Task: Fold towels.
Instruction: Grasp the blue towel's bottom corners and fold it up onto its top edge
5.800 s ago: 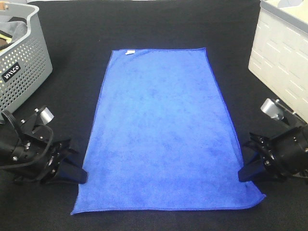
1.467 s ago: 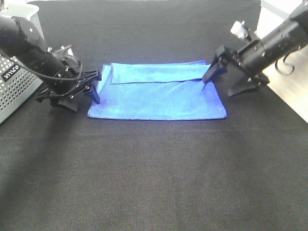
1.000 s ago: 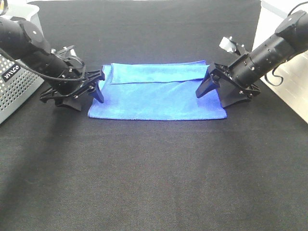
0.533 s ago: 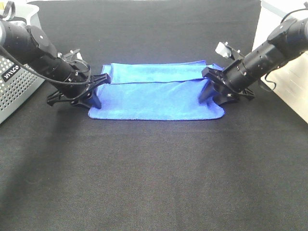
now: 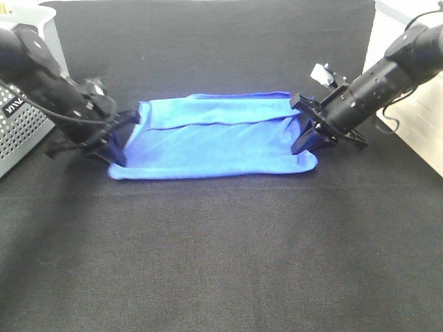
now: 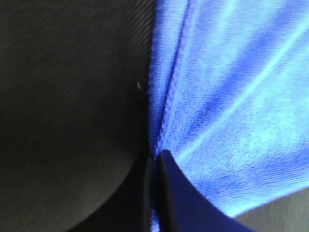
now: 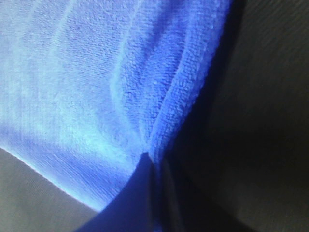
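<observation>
The royal-blue towel (image 5: 214, 138) lies folded in half across the middle of the black table, stretched taut and slightly lifted between both arms. My left gripper (image 5: 119, 137) is shut on the towel's left edge. The left wrist view shows its fingers (image 6: 166, 193) pinched together on the blue cloth (image 6: 231, 106). My right gripper (image 5: 306, 135) is shut on the towel's right edge. The right wrist view shows its fingers (image 7: 140, 193) closed on the cloth (image 7: 96, 82). The white tag is hidden.
A perforated grey basket (image 5: 17, 131) stands at the far left behind the left arm. A white crate (image 5: 415, 90) stands at the right edge behind the right arm. The black tablecloth (image 5: 221, 249) stretches toward the front.
The flat towel was folded in half earlier. In the last second both grippers closed on its side edges and the left one pulled outward, the left edge shifting left, lifting the cloth taut.
</observation>
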Available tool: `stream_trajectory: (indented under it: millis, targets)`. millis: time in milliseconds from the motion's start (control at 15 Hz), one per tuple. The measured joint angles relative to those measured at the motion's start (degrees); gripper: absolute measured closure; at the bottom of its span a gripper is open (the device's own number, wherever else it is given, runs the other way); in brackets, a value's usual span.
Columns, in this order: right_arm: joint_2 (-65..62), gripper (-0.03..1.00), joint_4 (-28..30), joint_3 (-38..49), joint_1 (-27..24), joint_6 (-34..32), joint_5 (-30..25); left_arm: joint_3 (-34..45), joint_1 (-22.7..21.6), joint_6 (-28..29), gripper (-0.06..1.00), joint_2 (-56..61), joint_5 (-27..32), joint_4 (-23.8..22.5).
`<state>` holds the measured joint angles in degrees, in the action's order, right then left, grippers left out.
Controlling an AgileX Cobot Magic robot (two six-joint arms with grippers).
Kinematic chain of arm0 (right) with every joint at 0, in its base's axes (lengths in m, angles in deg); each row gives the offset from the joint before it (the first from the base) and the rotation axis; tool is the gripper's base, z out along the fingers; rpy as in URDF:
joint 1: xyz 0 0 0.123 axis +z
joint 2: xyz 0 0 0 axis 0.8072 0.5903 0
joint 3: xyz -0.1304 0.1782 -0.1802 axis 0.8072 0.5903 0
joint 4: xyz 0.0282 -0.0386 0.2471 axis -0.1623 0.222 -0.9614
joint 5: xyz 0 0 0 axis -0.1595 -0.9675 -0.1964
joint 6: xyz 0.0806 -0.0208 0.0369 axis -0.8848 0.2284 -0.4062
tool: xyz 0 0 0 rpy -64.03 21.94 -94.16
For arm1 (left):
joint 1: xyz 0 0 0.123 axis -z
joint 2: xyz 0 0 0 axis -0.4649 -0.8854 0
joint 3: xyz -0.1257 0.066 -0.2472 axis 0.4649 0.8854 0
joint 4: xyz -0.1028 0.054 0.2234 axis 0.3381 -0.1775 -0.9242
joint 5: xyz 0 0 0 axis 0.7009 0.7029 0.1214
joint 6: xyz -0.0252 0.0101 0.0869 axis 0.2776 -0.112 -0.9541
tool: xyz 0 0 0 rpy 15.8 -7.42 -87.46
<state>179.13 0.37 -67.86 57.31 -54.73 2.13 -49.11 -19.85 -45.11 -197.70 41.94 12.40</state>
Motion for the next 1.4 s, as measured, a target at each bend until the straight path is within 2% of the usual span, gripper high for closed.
stream_trajectory:
  millis: [133,267,467,667,867,1067,1200,1400]
  targets:
    - [-1.32,0.97,1.15,0.23,0.0,-1.32,-3.84,0.69,-0.17,-0.06,0.94,2.64,3.21,-3.15]
    - [-4.3,0.97,1.6,4.64,0.17,-1.6,-4.41,5.9,0.17,-0.23,0.94,5.21,3.38,-3.44]
    - [-10.94,0.97,1.49,17.7,0.57,-0.23,-1.6,20.23,0.52,-0.23,0.94,12.43,-1.95,-3.38]
    - [-14.67,0.97,-0.4,25.9,0.57,3.44,1.38,26.36,0.52,-0.74,0.94,19.31,-5.84,-2.98]
    - [-17.13,0.97,-2.06,25.78,0.57,4.87,3.38,26.41,0.52,-0.34,0.94,20.57,-9.28,-1.66]
    - [-17.13,0.97,-2.52,21.2,0.57,4.87,4.64,26.36,0.52,2.29,0.94,20.57,-14.15,-1.32]
    - [-16.73,0.97,-2.52,19.37,0.57,4.87,4.64,25.1,0.52,2.35,0.94,20.4,-14.67,-1.32]
    - [-14.04,0.97,-1.83,13.12,0.57,4.93,4.93,18.85,0.52,2.52,0.94,17.88,-15.7,-1.38]
